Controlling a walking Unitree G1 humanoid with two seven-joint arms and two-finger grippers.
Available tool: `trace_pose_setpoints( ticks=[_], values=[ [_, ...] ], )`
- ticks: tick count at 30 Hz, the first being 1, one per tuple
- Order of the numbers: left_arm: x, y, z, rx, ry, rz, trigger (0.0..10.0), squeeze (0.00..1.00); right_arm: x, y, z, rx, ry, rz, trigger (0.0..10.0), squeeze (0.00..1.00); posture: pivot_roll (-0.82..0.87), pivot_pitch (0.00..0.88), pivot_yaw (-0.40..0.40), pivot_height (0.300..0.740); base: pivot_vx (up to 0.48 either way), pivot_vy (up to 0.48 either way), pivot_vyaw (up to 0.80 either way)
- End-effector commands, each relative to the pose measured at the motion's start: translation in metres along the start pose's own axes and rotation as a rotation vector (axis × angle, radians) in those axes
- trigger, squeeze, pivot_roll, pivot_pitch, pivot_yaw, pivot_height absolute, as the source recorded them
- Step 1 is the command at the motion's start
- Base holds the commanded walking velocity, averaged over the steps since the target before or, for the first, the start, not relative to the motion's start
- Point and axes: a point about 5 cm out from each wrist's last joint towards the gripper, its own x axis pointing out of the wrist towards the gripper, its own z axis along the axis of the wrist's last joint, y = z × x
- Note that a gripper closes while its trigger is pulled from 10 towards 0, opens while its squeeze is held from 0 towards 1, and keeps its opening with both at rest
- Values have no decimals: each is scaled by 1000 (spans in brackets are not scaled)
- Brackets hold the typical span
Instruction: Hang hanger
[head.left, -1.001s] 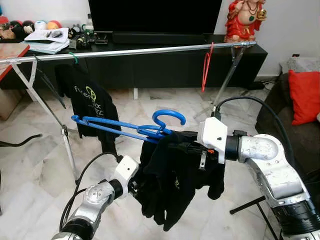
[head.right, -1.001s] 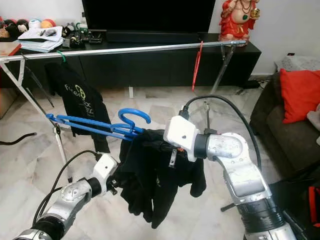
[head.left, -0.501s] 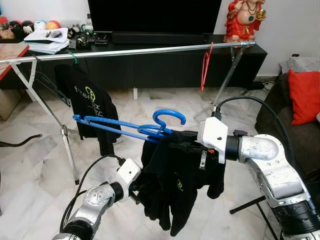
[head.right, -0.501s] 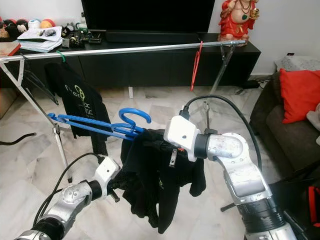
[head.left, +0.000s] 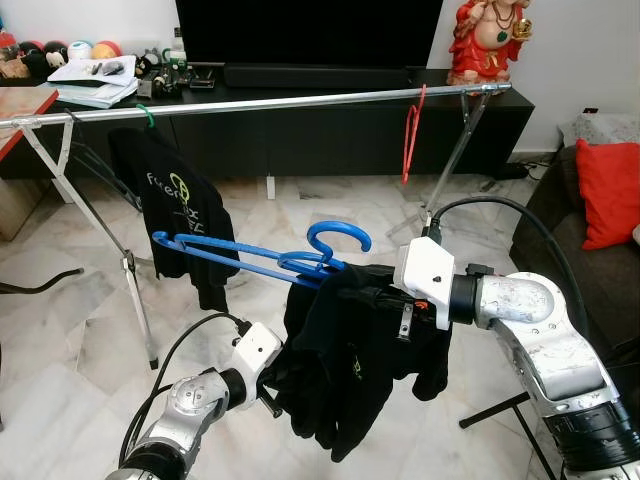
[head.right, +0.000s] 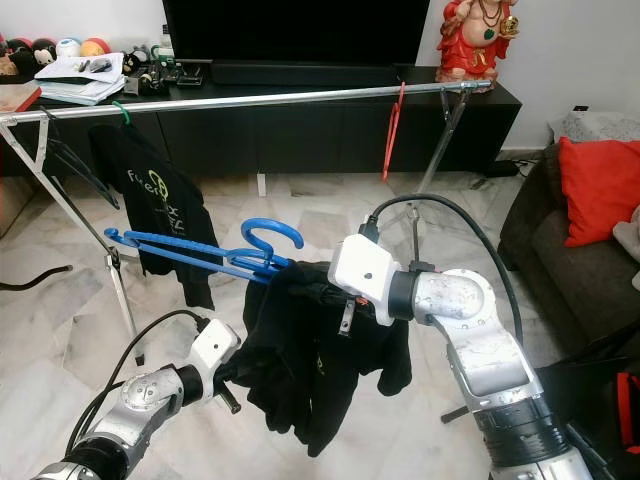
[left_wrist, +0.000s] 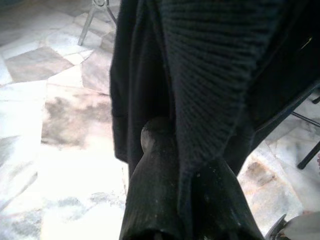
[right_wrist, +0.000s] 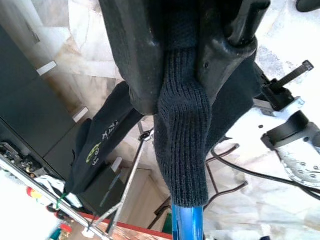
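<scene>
So the blue hanger (head.left: 265, 262) sits out in front of the robot, well below the silver rail (head.left: 260, 103), hook up and long arm poking off to the robot's left; a black garment (head.left: 350, 370) droops from its near end. The right gripper (head.left: 362, 283) is buried in the fabric at the collar; from the head views you can't really see its fingers, but the right wrist view helps a lot, since there both black fingers (right_wrist: 135, 60) are squeezed onto a ribbed knit cuff (right_wrist: 182, 145), with the blue hanger bar (right_wrist: 186, 222) coming out just under it; so it's clamped on the garment where it wraps the hanger.

The left gripper (head.left: 272, 375) is low down, pushed against the bottom left of the cloth; the head views only show its white wrist housing and a bit of black; the left wrist view shows the two fingers (left_wrist: 152, 175) close together with a fold of dark knit pinched between them, marble floor (left_wrist: 60, 125) behind.

The head views give you the room: a second black shirt with green print (head.left: 180, 205) hanging on a green hook at the rail's left end, a red hanger (head.left: 412, 135) toward its right end, the dark TV console (head.left: 300, 130) behind, a red cushion (head.left: 610, 190) cut off at the right edge.
</scene>
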Motion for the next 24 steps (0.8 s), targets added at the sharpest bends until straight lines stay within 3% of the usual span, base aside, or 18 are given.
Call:
trace_pose_setpoints(
  ticks=[1, 8, 14, 16, 24],
  values=[
    [-4, 0, -10, 15, 57, 17, 0, 0, -9, -7, -4, 2, 8, -63, 0, 0, -69, 104, -42, 740, 0, 0, 0],
    [-9, 6, -12, 16, 57, 79, 0, 0, -39, -9, -35, 58, 116, -139, 0, 0, -78, 105, -38, 740, 0, 0, 0],
    [-11, 9, -14, 21, 73, 110, 0, 0, -53, -3, -45, 124, 91, -141, 0, 0, -76, 102, -35, 740, 0, 0, 0],
    [-12, 9, -15, 28, 80, 122, 0, 0, -63, 3, -58, 140, 134, -115, 0, 0, -71, 102, -34, 740, 0, 0, 0],
    [-14, 11, -18, 31, 92, 124, 0, 0, -85, 25, -71, 281, 94, 44, 0, 0, -69, 104, -29, 740, 0, 0, 0]
  ],
)
